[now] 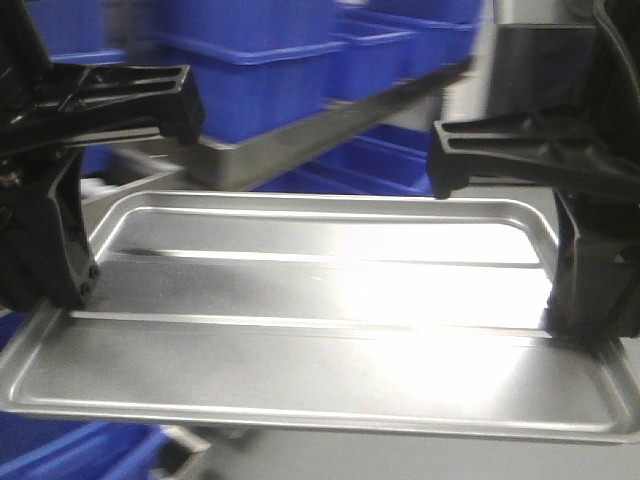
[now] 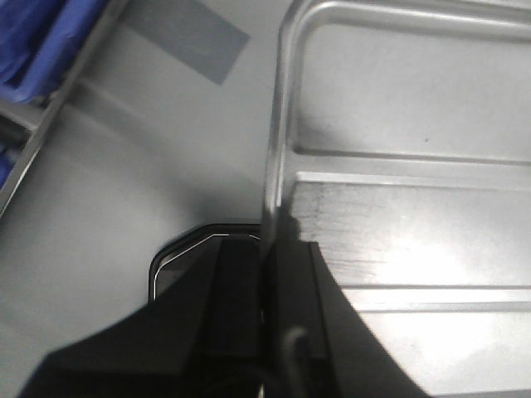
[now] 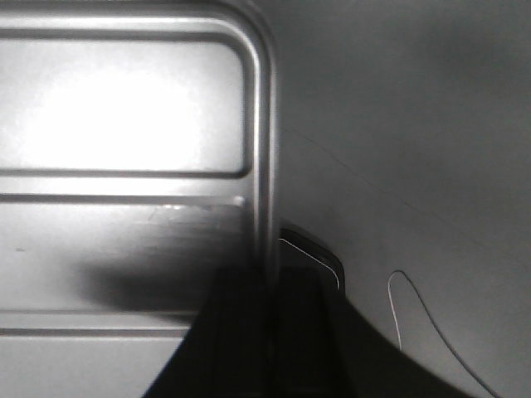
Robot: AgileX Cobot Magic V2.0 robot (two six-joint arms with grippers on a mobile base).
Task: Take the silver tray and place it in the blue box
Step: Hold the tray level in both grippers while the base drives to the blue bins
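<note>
Jaws pinching silver tray (image 1: 320, 290), grey surface (image 3: 415, 124) below, blue crates (image 1: 270, 70) behind

Right wrist feed, what I get: right pincer (image 3: 267, 278) clamped on rim of silver tray (image 3: 124, 240), one dark finger (image 3: 232, 348) inside over sunken base, other outside rim. Rim runs straight up frame, bends left at rounded corner near top. Strong glare on upper base; two straight ridges cross below it. Right of tray, plain grey surface (image 3: 415, 149) with thin pale looping line (image 3: 403, 273) low in frame
</note>
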